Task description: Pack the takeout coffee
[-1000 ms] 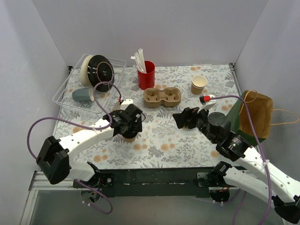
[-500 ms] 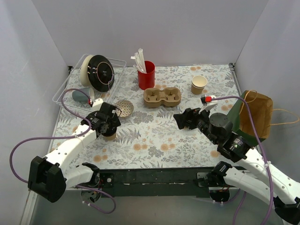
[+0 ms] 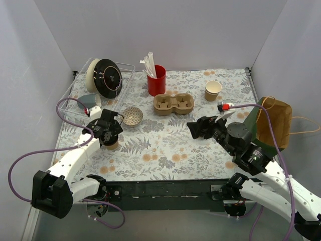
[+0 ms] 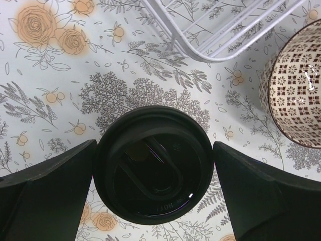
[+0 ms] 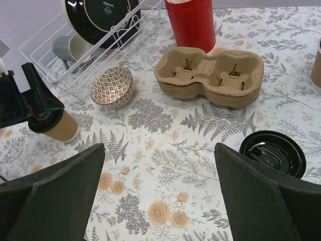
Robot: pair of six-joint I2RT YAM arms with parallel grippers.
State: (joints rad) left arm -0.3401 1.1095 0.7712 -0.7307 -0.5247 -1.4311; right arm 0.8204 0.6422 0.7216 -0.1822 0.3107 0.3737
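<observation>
"Kraft cup, black lid: where does the takeout coffee (image 5: 59, 127) stand?"

"Near the table's left edge, in front of the wire dish rack (image 3: 70, 98), beside the patterned bowl (image 4: 293, 90). My left gripper (image 4: 154, 168) is open around it, a finger on each side of the lid. My right gripper (image 5: 159, 165) hangs spread wide over the middle, holding nothing."

"What worries you?"

"A squeeze that high could pop the lid or tip the cup; a swing could clip the bowl."

"Changed?"

"A second ago I had it mid-table; it has gone leftward, away from the pulp cup carrier (image 5: 210, 75) near the far edge."
</observation>
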